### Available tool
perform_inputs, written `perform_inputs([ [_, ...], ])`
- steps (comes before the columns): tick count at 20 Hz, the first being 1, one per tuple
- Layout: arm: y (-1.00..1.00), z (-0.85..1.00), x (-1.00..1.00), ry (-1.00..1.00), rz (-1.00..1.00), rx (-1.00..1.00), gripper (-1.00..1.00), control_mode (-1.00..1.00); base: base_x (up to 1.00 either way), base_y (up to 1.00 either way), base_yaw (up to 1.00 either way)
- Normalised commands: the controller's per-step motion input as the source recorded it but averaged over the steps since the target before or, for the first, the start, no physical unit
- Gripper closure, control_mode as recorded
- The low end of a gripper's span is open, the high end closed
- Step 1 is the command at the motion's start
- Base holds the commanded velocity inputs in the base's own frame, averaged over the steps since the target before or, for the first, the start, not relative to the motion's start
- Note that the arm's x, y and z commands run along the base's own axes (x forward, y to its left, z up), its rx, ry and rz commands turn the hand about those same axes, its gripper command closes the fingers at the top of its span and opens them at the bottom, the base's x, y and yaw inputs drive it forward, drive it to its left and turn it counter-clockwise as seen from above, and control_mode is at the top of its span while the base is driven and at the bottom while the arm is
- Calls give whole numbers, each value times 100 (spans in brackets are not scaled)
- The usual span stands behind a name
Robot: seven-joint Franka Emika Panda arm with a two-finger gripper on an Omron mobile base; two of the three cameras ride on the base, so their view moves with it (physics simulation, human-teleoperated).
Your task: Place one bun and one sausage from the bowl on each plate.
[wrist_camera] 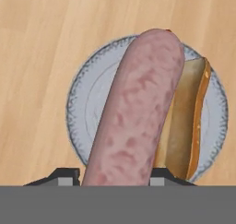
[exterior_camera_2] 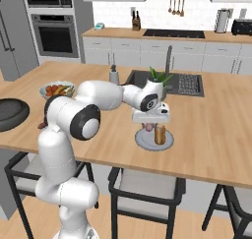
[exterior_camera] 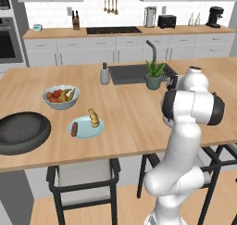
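Note:
My gripper (wrist_camera: 115, 179) is shut on a pink sausage (wrist_camera: 138, 112), which hangs over a pale blue plate (wrist_camera: 92, 112). A tan bun (wrist_camera: 186, 121) lies on that plate beside the sausage. In the right base view the gripper (exterior_camera_2: 150, 128) hovers just above this plate (exterior_camera_2: 167, 143), with the bun (exterior_camera_2: 160, 134) next to it. A second plate (exterior_camera: 86, 130) further left carries a sausage (exterior_camera: 74, 129) and a bun (exterior_camera: 94, 117). The dark bowl (exterior_camera: 23, 131) sits at the counter's left end; what it holds cannot be made out.
A pale fruit bowl (exterior_camera: 61, 96) stands behind the left plate. A soap bottle (exterior_camera: 105, 74), a sink (exterior_camera: 129, 73) and a potted plant (exterior_camera: 154, 75) lie further back. Stools (exterior_camera_2: 145, 184) stand under the counter's near edge.

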Motion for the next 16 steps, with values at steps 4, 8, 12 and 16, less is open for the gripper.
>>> perform_inputs([
  [4,13,-26,-7,1,0,-2,100,-100,0,0,0],
  [8,35,-46,2,0,0,-7,100,-100,0,0,0],
  [12,8,-61,35,3,0,-6,100,-100,0,0,0],
  [16,-20,-4,30,0,-3,-2,100,-100,0,0,0],
])
